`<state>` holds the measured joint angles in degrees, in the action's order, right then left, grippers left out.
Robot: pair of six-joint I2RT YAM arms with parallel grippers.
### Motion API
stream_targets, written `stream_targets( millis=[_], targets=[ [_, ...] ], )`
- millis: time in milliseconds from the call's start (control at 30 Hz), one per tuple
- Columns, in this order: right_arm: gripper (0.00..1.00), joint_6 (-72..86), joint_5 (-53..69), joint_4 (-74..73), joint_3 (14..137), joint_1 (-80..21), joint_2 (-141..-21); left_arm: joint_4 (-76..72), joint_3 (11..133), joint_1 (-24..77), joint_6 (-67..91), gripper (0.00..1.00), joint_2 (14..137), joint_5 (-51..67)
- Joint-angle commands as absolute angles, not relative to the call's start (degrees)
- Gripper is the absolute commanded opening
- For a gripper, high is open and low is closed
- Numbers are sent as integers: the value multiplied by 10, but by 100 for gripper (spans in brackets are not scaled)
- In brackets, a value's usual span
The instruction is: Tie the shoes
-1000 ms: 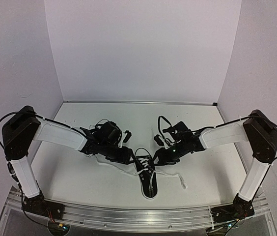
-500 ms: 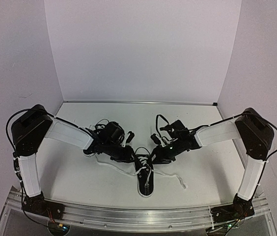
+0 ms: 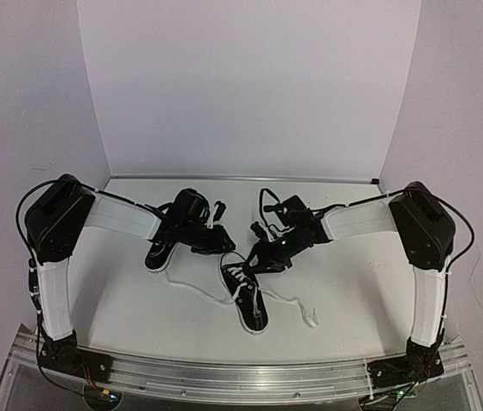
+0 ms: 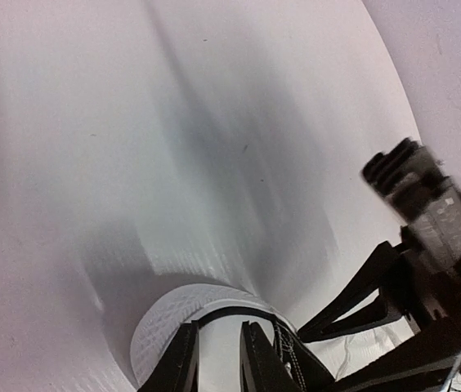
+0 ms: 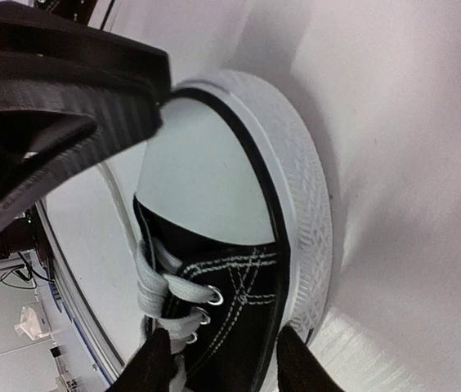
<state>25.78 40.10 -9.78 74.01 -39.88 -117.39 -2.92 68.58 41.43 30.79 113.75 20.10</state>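
Two small black shoes with white laces lie on the white table. One shoe (image 3: 248, 301) is at the centre, tilted, with its toe towards the back left. My right gripper (image 3: 254, 259) (image 5: 222, 351) straddles this shoe (image 5: 239, 278) at the forepart, one finger on the laces and the other against the white sole. My left gripper (image 3: 224, 246) (image 4: 218, 327) rests its tips on the white toe cap (image 4: 165, 318). Its jaws stand a narrow gap apart, and I cannot tell whether they pinch anything. The other shoe (image 3: 157, 253) lies to the left, under the left arm.
Loose white lace ends (image 3: 310, 315) trail over the table to the right and left of the centre shoe. White walls close the table at the back and both sides. The metal rail (image 3: 241, 377) with the arm bases runs along the near edge.
The centre shoe has slid away from the near edge and its toe has swung left. Both grippers moved back with it. The left jaws have narrowed. The second shoe is now partly uncovered.
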Motion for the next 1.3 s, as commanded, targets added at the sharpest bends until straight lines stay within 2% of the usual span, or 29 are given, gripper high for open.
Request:
stream_targets(
  millis=[0,133,300,367,400,467,633,733,800,933,1100,1267],
  targets=[
    [51,245,345,0,772,-395,-1152,-8,712,395,272,28,1119,207],
    [63,218,320,-39,749,-395,-1061,58,713,394,225,55,1058,178],
    [68,141,263,-103,724,-395,-940,118,670,395,180,85,949,150],
    [72,116,238,-106,695,-395,-866,121,631,397,169,93,882,132],
    [79,107,224,-104,678,-395,-836,117,607,401,168,95,844,114],
    [98,95,199,-95,642,-395,-782,110,556,407,168,99,768,72],
    [98,101,181,-72,574,-395,-734,189,519,409,207,99,642,-147],
    [98,82,200,-98,574,-395,-762,183,495,409,139,99,574,-143],
    [98,74,214,-129,577,-395,-781,234,509,409,118,100,560,-91],
    [98,78,230,-157,558,-395,-802,305,532,420,81,99,624,37],
    [98,94,235,-163,530,-395,-815,362,544,518,27,99,734,-40],
    [98,107,228,-175,512,-395,-832,379,588,534,-32,97,831,-52]
  ],
)
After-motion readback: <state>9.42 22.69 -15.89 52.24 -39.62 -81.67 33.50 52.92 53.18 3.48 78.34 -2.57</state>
